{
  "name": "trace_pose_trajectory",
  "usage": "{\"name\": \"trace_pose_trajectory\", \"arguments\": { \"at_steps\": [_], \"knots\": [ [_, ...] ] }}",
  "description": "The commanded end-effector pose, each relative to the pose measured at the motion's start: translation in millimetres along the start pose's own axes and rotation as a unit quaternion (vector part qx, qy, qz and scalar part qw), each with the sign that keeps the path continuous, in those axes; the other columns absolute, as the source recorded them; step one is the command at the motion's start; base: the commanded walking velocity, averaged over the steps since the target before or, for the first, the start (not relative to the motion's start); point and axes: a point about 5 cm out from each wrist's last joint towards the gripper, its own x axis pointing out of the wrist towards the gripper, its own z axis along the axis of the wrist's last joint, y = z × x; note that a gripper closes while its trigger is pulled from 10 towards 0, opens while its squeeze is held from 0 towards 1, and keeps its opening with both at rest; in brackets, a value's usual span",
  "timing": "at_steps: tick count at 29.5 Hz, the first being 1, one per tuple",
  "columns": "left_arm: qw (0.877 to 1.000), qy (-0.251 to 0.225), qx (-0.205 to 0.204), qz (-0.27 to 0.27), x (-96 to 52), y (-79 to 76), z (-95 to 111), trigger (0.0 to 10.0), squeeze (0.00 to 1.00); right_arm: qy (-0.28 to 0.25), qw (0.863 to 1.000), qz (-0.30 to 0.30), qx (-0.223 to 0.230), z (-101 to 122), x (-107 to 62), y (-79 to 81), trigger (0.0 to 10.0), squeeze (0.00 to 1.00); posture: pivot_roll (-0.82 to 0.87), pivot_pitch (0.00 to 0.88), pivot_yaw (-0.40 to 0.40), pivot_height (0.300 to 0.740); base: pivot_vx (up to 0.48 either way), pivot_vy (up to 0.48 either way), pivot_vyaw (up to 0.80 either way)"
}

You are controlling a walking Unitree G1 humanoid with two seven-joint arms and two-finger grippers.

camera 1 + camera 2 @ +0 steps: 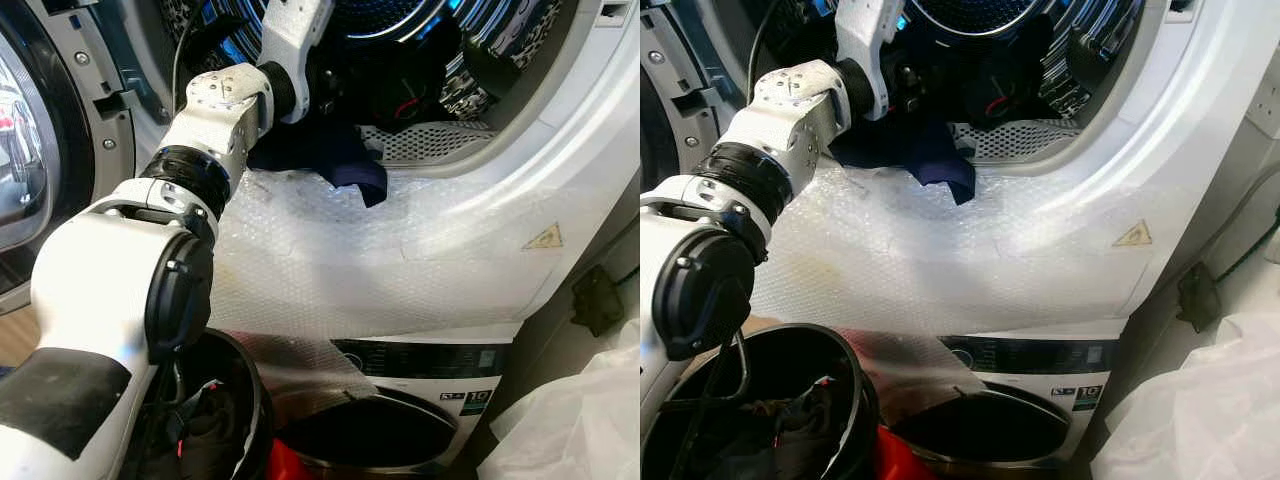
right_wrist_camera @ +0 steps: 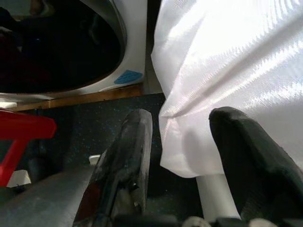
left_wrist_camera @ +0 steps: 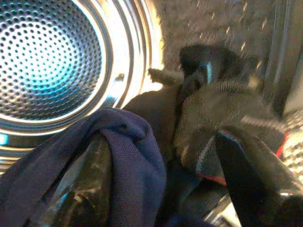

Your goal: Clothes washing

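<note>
Reaching into the drum (image 3: 52,61), left claw (image 3: 165,189) spread around a navy garment (image 3: 128,151), right claw (image 2: 182,156) open, idle.

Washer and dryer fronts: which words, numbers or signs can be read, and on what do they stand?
"10": dark sticker on the lower machine's white front, below the control panel; smaller print beside it is too blurred to read.
Yellow warning triangle: on the upper machine's white front; its symbol is too small to read.

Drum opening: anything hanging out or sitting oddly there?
Yes. A dark blue garment spills over the drum's lip onto the bubble wrap on the machine's front. The left gripper, fingers open, is inside the drum among the clothes.
</note>
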Motion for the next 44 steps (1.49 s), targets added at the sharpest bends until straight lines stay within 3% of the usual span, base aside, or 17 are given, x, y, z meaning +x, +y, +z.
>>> {"name": "trace_pose_trajectory", "arguments": {
  "at_steps": [1, 3, 6, 9, 11, 12, 16, 20, 26, 27, 29, 32, 33, 35, 38, 41, 44],
  "knots": [
    [0.999, 0.005, 0.032, 0.03, -2.8, 9.4, 7.1, 10.0, 1.0, 0.008, 1.0, 0.009, 0.0, -2.5, -0.8, 7.2, 10.0, 0.0, -0.19, 0.0, 0.126, 0.74, 0.0, 0.0, 0.0],
    [0.996, -0.004, 0.063, 0.062, -4.7, 16.0, 14.6, 10.0, 1.0, 0.008, 1.0, 0.011, 0.001, -1.0, 0.1, 9.4, 10.0, 0.0, -0.19, 0.0, 0.129, 0.74, 0.0, 0.0, 0.0],
    [0.994, -0.028, 0.062, 0.086, -9.8, 24.4, 20.3, 10.0, 1.0, 0.008, 1.0, 0.011, 0.007, -0.6, 0.2, 12.8, 10.0, 0.0, -0.19, 0.0, 0.136, 0.74, 0.0, 0.0, 0.0],
    [0.991, -0.054, 0.108, 0.065, -12.8, 23.6, 26.9, 10.0, 1.0, 0.009, 1.0, 0.012, 0.008, -0.2, 0.5, 15.1, 10.0, 0.0, -0.18, 0.0, 0.141, 0.74, 0.0, 0.0, 0.0],
    [0.994, -0.069, 0.086, 0.021, -17.4, 23.4, 28.7, 10.0, 1.0, 0.012, 1.0, 0.019, 0.01, 1.4, 1.5, 21.1, 10.0, 0.0, -0.14, 0.0, 0.144, 0.74, 0.0, 0.0, 0.0],
    [0.994, -0.069, 0.086, 0.021, -17.4, 23.4, 28.7, 10.0, 1.0, 0.012, 1.0, 0.019, 0.01, 1.4, 1.5, 21.1, 10.0, 0.0, -0.14, 0.0, 0.144, 0.74, 0.0, 0.0, 0.0],
    [0.998, -0.066, 0.021, 0.005, -21.0, 21.5, 23.3, 10.0, 1.0, 0.012, 0.999, 0.032, 0.006, 6.4, 3.9, 29.6, 10.0, 0.0, -0.12, 0.0, 0.144, 0.74, 0.0, 0.0, 0.0],
    [0.998, -0.051, -0.023, -0.037, -28.7, -7.8, -4.8, 10.0, 1.0, 0.005, 0.999, 0.044, 0.002, 14.3, 7.2, 36.7, 10.0, 0.0, -0.08, 0.0, 0.138, 0.74, 0.0, 0.0, 0.0],
    [0.994, -0.008, -0.094, -0.052, -50.0, -32.8, -26.6, 10.0, 1.0, 0.007, 0.999, 0.052, -0.003, 17.6, 9.1, 39.4, 10.0, 0.0, -0.04, 0.0, 0.133, 0.74, 0.0, 0.0, 0.0],
    [0.994, -0.003, -0.097, -0.052, -53.1, -33.9, -28.1, 10.0, 0.0, 0.006, 0.999, 0.054, -0.005, 18.3, 9.4, 40.1, 10.0, 0.0, -0.03, 0.0, 0.135, 0.74, 0.0, 0.0, 0.0],
    [0.994, -0.013, -0.098, -0.053, -62.4, -37.8, -26.3, 10.0, 0.0, 0.005, 0.998, 0.056, -0.006, 20.2, 10.1, 41.3, 10.0, 0.0, -0.03, 0.0, 0.135, 0.74, 0.0, 0.0, 0.0],
    [0.995, -0.047, -0.056, -0.071, -72.6, -45.0, -16.6, 10.0, 0.0, 0.005, 0.998, 0.056, -0.006, 20.7, 10.4, 41.9, 10.0, 0.0, -0.02, 0.0, 0.135, 0.74, 0.0, 0.0, 0.0],
    [0.991, -0.092, -0.041, -0.084, -78.5, -49.1, -4.0, 10.0, 0.0, 0.006, 0.998, 0.058, -0.007, 20.8, 10.4, 42.6, 10.0, 0.0, -0.01, 0.0, 0.132, 0.74, 0.0, 0.0, 0.0],
    [0.99, -0.105, -0.026, -0.088, -82.3, -51.8, 1.9, 10.0, 0.0, 0.006, 0.998, 0.06, -0.007, 20.9, 10.4, 43.5, 10.0, 0.0, -0.01, 0.0, 0.132, 0.74, 0.0, 0.0, 0.0],
    [0.991, -0.087, -0.029, -0.099, -85.3, -57.6, -0.1, 10.0, 0.0, 0.006, 0.998, 0.061, -0.008, 20.9, 10.4, 44.0, 10.0, 0.0, -0.02, 0.0, 0.133, 0.74, 0.0, 0.0, 0.0],
    [0.983, -0.016, -0.049, -0.174, -98.6, -87.0, -17.6, 10.0, 0.0, 0.009, 0.998, 0.058, -0.007, 19.2, 9.9, 42.2, 10.0, 0.0, -0.02, 0.0, 0.133, 0.74, 0.0, 0.0, 0.0],
    [0.983, 0.003, -0.056, -0.175, -98.8, -94.9, -27.6, 10.0, 0.0, 0.01, 0.998, 0.056, -0.007, 17.9, 9.7, 39.9, 10.0, 0.0, -0.02, 0.0, 0.131, 0.74, 0.0, 0.0, 0.0]
  ]
}}
